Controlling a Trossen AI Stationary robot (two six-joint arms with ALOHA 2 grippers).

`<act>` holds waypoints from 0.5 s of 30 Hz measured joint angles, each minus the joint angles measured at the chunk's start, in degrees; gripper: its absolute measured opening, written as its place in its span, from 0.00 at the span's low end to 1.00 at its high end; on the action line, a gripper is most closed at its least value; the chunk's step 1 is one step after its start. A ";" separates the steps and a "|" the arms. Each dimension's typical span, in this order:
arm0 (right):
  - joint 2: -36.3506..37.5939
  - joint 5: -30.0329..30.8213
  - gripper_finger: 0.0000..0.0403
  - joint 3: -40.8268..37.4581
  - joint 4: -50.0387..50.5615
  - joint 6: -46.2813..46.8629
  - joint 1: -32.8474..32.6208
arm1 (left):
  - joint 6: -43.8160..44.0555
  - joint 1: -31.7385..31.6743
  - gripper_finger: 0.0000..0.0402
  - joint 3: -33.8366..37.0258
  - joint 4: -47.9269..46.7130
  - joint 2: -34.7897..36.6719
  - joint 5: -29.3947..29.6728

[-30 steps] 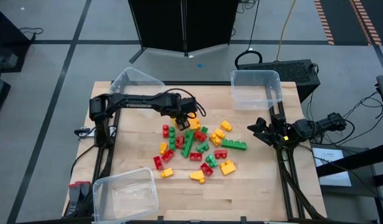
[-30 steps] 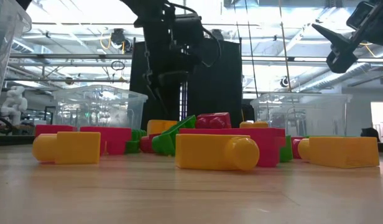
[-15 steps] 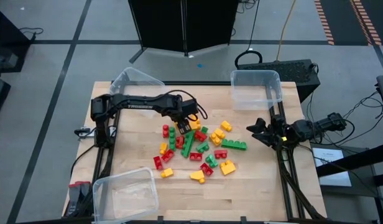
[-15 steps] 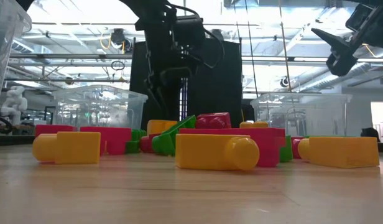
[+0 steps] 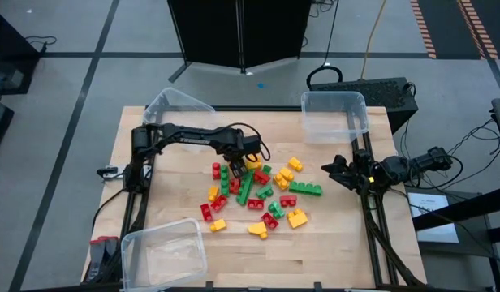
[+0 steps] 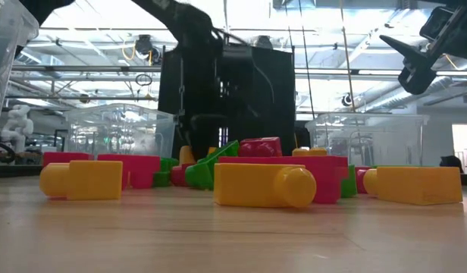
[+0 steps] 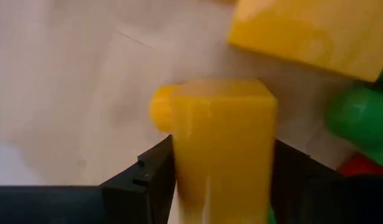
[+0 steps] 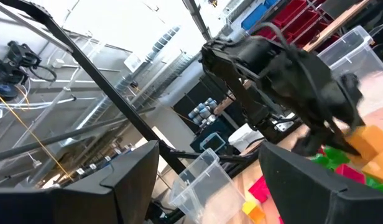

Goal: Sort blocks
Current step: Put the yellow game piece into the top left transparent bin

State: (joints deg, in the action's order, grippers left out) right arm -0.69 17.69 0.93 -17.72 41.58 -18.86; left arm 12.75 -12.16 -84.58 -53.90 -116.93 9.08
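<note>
Red, yellow and green blocks (image 5: 258,191) lie in a loose pile at the table's middle. My left gripper (image 5: 234,164) points straight down at the pile's far left part. In the left wrist view its fingers stand on either side of a yellow block (image 7: 222,130) that lies on the wood with a stud (image 7: 161,107) pointing sideways. A second yellow block (image 7: 309,34) and a green one (image 7: 359,124) lie close by. My right gripper (image 5: 335,168) waits open above the table's right edge, nothing between its fingers (image 8: 210,180). My left gripper comes from above, pointing down, with one finger (image 7: 151,174) at each long side of the yellow block. The block fills the gap between them and hides the inner faces. Whether the fingers touch it, I cannot tell.
Three clear bins stand around the pile: one at the far left corner (image 5: 175,105), one at the far right (image 5: 335,113), one at the near left (image 5: 165,251). Bare wood lies left of the pile and along the near edge.
My left gripper has sunk from above the pile down to its far left part, still pointing down. The blocks have not moved.
</note>
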 joint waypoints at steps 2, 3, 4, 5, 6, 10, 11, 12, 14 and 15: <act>0.00 -0.07 0.68 0.00 -0.15 0.00 -0.02 | 0.03 -0.01 0.43 -0.16 -0.13 -1.45 0.01; 0.00 -0.06 0.68 0.00 -0.35 0.00 0.00 | 0.22 -0.03 0.40 -0.26 -0.40 -2.04 0.07; 0.00 -0.08 0.68 0.00 -0.45 0.00 0.01 | 0.32 -0.03 0.37 -0.31 -0.51 -2.61 0.40; 0.00 -0.05 0.68 0.00 -0.43 0.00 -0.02 | 0.38 0.04 0.33 -0.28 -0.53 -2.88 0.83; 0.00 -0.05 0.68 0.00 -0.34 0.00 -0.01 | 0.51 0.20 0.29 -0.29 -0.62 -2.95 1.25; 0.00 -0.04 0.68 0.00 -0.08 -0.01 0.00 | 1.97 0.68 0.24 -0.48 -0.84 -2.07 3.23; 0.00 -0.04 0.68 0.00 -0.06 -0.07 0.01 | 1.93 0.74 0.24 -0.63 -0.78 -1.68 3.52; 0.00 -0.02 0.68 0.00 -0.02 -0.15 -0.02 | 1.97 0.71 0.24 -0.83 -0.85 -1.43 3.56; 0.00 0.17 0.68 0.00 0.31 -0.19 0.00 | 2.84 0.61 0.24 -1.37 -0.83 -1.07 3.46; 0.00 0.19 0.68 0.00 0.39 -0.20 0.01 | 3.38 0.61 0.23 -1.55 -0.63 -0.62 3.52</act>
State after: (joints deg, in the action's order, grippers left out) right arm -0.69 17.88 0.93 -17.33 41.39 -18.85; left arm 16.13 -11.55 -86.13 -54.53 -117.54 12.60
